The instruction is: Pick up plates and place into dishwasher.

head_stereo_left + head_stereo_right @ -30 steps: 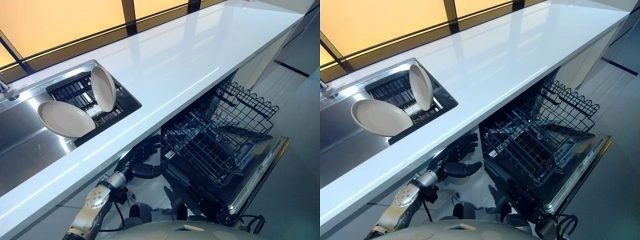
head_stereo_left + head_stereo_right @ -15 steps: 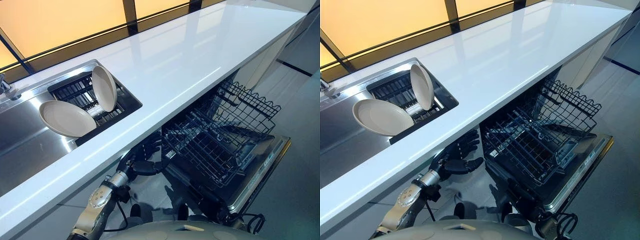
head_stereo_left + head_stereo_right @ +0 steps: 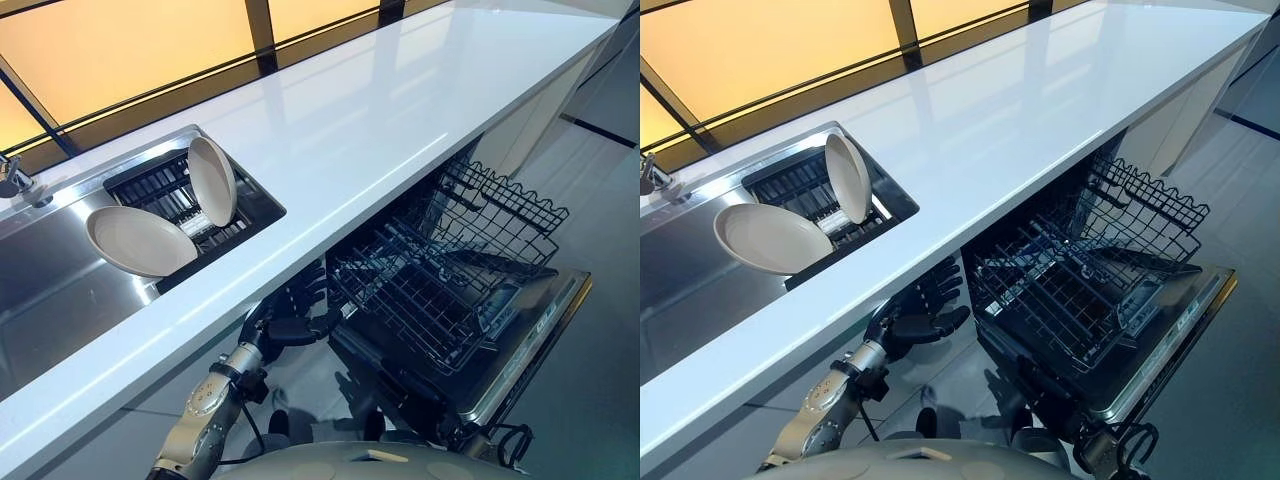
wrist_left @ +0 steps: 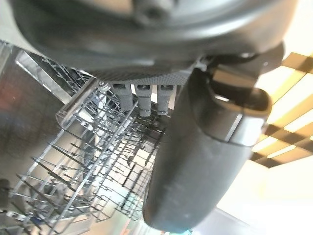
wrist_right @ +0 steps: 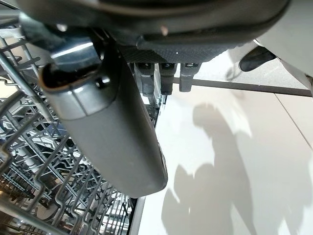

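The left robot hand [image 3: 912,322] hung open under the bench [image 3: 360,130]; it should rise clear of the edge before reaching the plates [image 3: 140,240].

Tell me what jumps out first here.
Two beige plates sit in the sink rack, one lying tilted, one on edge. Below the white counter, the empty dishwasher rack is pulled out, with the open left hand beside it.
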Available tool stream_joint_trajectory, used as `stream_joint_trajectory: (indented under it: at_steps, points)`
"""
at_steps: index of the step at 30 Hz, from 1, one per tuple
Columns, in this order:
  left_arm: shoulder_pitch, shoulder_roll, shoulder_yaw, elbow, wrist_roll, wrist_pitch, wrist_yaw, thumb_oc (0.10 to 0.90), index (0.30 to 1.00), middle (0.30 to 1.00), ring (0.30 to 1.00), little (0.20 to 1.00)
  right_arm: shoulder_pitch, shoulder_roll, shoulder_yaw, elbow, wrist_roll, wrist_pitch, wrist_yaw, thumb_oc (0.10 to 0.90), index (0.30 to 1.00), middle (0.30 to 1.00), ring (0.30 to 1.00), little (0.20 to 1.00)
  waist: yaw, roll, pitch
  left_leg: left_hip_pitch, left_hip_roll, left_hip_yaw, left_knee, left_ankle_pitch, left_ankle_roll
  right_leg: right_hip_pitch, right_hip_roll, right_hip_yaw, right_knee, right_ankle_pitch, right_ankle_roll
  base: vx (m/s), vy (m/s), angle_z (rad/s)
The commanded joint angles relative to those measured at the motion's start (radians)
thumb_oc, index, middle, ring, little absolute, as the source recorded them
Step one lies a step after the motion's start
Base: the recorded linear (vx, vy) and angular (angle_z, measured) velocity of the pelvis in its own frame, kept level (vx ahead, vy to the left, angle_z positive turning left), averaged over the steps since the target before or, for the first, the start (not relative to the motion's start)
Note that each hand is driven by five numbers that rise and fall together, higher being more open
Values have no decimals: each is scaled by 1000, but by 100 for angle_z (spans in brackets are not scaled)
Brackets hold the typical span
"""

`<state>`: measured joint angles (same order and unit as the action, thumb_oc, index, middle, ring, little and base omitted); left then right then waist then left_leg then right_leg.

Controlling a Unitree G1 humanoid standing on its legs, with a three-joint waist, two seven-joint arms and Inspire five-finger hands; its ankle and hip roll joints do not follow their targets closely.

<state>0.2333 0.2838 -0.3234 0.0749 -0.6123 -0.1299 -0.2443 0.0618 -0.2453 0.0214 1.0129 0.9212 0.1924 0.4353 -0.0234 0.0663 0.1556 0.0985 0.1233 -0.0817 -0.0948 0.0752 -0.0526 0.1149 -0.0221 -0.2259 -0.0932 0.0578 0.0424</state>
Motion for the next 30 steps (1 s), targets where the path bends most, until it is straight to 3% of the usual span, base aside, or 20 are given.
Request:
stream_joint_trajectory:
  at_steps: [1,10,14,19,30]
  points:
    - [-252,58,368,9,-164,-264,114,800,900,900,900,900,-18,17,7,-2,-15,18,26,800,900,900,900,900,39,-47,-28,76,-194,93,8,-145,89,43,36,39,65,-135,-2,0,0,0]
    - [-385,188,501,-308,-149,-513,47,800,900,900,900,900,3,23,-2,11,-39,-3,38,800,900,900,900,900,39,-51,-48,61,-190,93,8,-147,83,37,35,31,60,-138,5,4,-5,-2]
    - [-425,182,518,-349,-126,-439,103,800,900,900,900,900,28,46,3,-3,-65,-10,35,800,900,900,900,900,25,-51,-59,58,-195,85,8,-148,77,37,36,34,47,-134,6,0,0,0]
    - [-405,154,497,-251,-185,-328,115,800,900,900,900,900,22,48,11,3,-73,-2,30,800,900,900,900,900,20,-48,-61,68,-196,79,8,-153,80,47,40,45,45,-137,1,0,0,0]
    - [-366,121,444,-205,-208,-337,85,800,900,900,900,900,-4,28,10,9,-49,7,18,800,900,900,900,900,31,-50,-49,73,-195,80,8,-148,83,52,42,48,47,-133,-3,0,0,0]
